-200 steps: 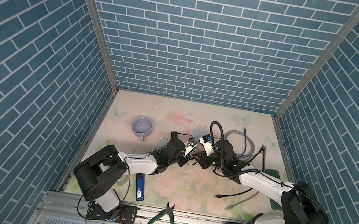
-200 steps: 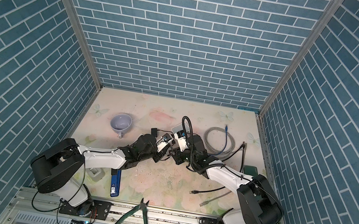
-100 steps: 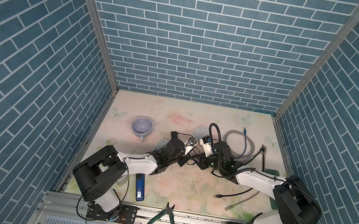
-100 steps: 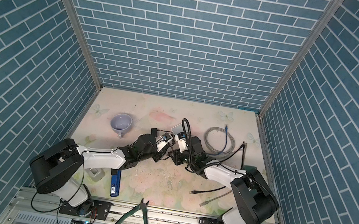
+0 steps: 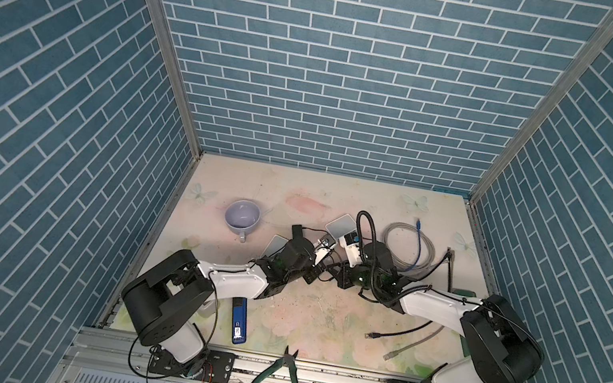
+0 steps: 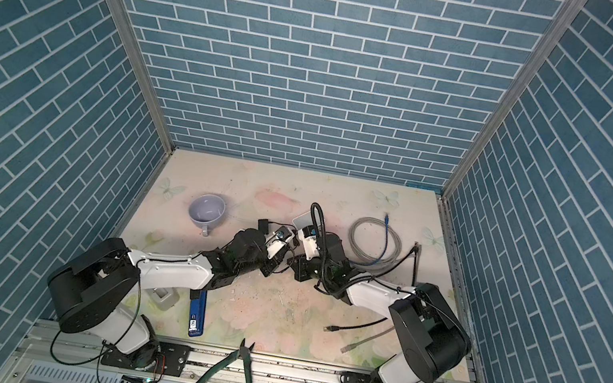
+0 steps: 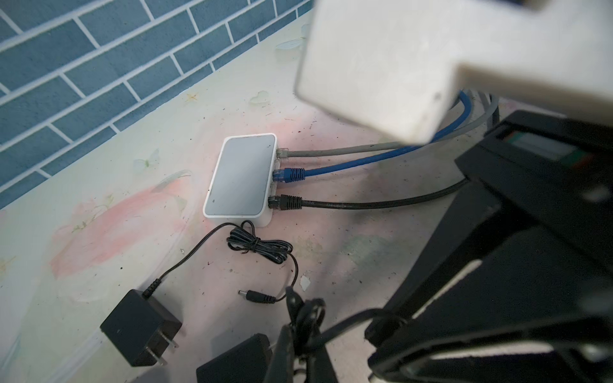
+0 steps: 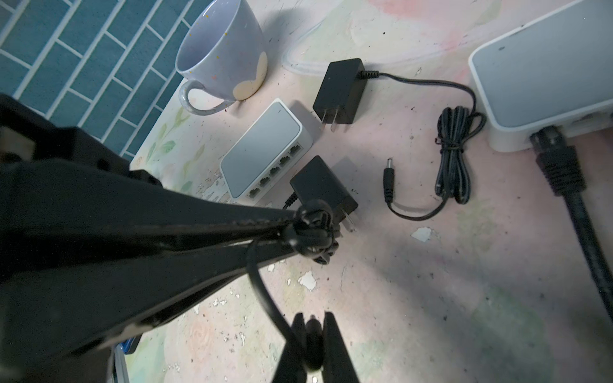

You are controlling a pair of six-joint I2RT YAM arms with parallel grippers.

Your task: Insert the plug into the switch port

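The left hand clamped a bundled black cord above the bench as the right hand pinched its plug, near the white switch.

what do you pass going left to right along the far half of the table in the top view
mug → white switch with cables plugged in → coil of grey and blue cables

From here, the switch reads as white plastic with a glossy grey top. The plug and its cord look dull black and rubbery. The mug is smooth, glazed, speckled ceramic. The adapter is matt black plastic with bare metal prongs. I see the printed table scuffed and flaking.
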